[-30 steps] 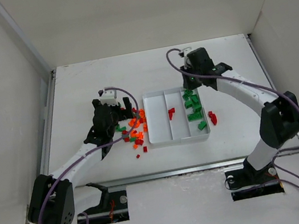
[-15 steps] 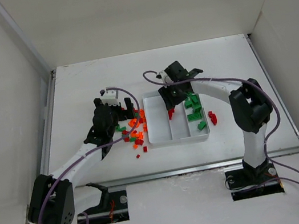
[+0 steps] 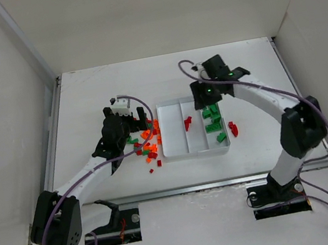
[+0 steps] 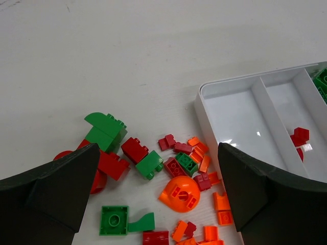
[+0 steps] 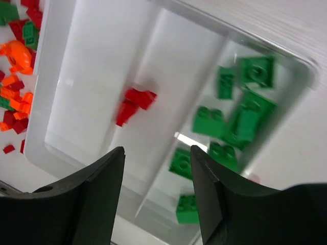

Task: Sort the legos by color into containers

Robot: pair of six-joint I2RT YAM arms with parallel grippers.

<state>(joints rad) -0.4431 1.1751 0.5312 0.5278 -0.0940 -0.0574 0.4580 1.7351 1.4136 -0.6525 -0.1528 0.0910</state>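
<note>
Over loose legos (image 4: pixel 179 193) the left gripper (image 4: pixel 158 176) hangs spread wide; right gripper (image 5: pixel 157 189), jaws parted and empty, above the tray (image 5: pixel 82 76).

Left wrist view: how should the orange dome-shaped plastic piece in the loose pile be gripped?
Probably from straight above, with the open left gripper closing on the orange dome-shaped piece across its left and right flanks. Those sides look freest, while a dark red brick crowds its far edge.
</note>
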